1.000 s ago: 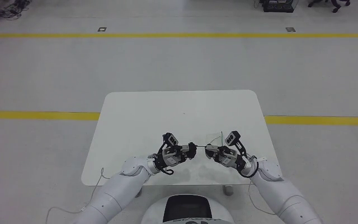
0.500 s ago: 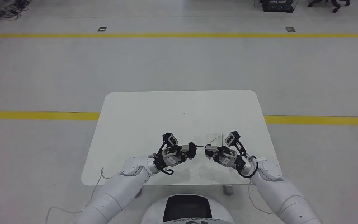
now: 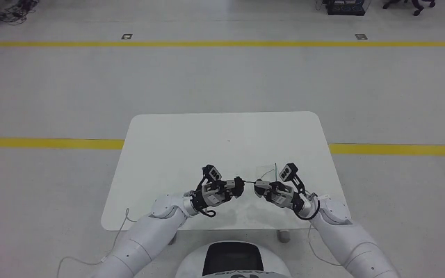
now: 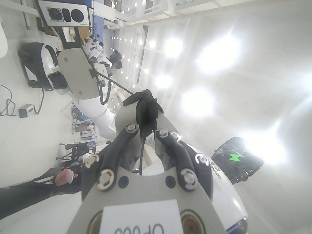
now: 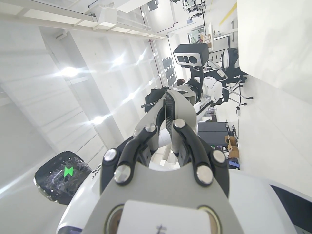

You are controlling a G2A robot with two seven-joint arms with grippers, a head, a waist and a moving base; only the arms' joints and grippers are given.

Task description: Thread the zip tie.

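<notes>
Low over the front of the white table (image 3: pixel 222 139), my two grippers face each other tip to tip. A thin black zip tie (image 3: pixel 247 183) spans the short gap between them. My left gripper (image 3: pixel 238 184) is shut on the tie's thicker black end (image 4: pixel 143 98). From there the strap (image 4: pixel 117 85) runs straight across to the other arm's fingers, and a loose black strand hangs back between my left fingers (image 4: pixel 126 135). My right gripper (image 3: pixel 257 185) is shut, its ribbed pads (image 5: pixel 170 108) pressed together on the strap's far end.
A faint clear outline (image 3: pixel 268 169) lies on the table just behind the right gripper. The table's far half is bare. Grey floor with yellow lines (image 3: pixel 222 44) surrounds the table.
My right gripper has barely moved, so the gap between it and the left one is about the same. The left arm has held still.
</notes>
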